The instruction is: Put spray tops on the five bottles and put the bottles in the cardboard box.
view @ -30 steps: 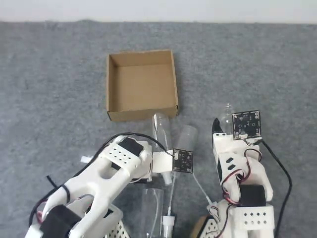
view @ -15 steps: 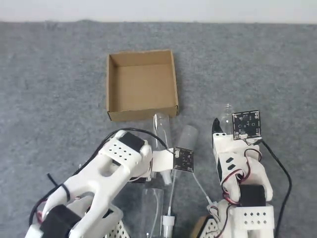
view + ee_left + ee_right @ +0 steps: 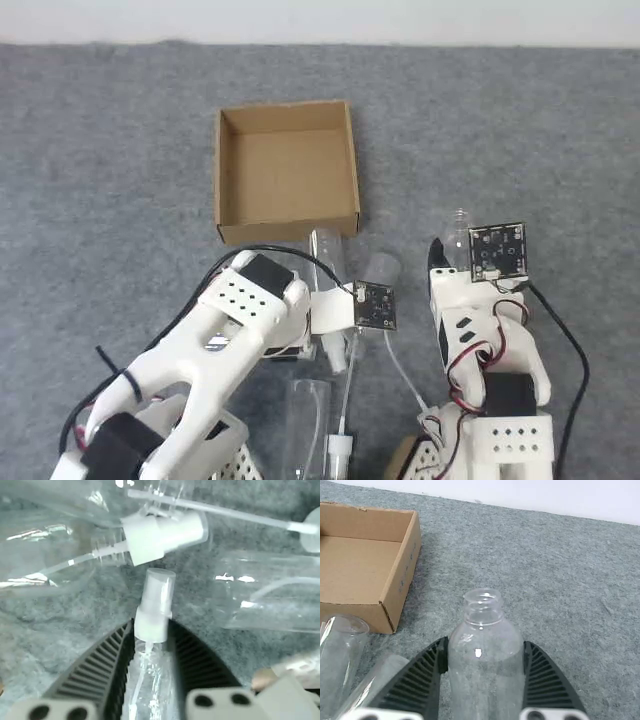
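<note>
High view: the cardboard box sits around 11 o'clock on the tabletop, with clear bottles lying at its 6 o'clock side.

Left wrist: my left tool is open around a spray top, and a second spray top is lying just past it.

Right wrist: my right tool is clamped on an open-necked bottle, with the box near.
</note>
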You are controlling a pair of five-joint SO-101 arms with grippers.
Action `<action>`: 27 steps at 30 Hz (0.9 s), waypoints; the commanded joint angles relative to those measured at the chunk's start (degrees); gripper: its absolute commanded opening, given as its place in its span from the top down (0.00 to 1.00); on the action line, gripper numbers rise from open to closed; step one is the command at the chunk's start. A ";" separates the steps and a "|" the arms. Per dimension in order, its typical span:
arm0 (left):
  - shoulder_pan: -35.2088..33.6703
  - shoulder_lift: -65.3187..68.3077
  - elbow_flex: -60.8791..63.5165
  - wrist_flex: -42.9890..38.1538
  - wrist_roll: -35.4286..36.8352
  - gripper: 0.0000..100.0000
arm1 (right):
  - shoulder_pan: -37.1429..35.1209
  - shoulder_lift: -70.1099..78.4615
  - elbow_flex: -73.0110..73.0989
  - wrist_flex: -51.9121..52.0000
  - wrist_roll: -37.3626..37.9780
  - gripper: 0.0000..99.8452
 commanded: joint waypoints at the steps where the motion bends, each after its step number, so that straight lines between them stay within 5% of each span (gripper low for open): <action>1: -0.35 0.00 0.84 -1.32 0.53 0.83 | 0.48 -1.71 -1.05 -1.36 0.70 0.91; 16: -0.35 0.18 10.51 -14.15 0.53 0.84 | 0.40 -1.71 -1.05 -1.36 1.05 0.91; 27: -1.49 13.10 2.07 -10.99 1.49 0.88 | 0.40 -1.71 -0.97 -1.36 1.05 0.91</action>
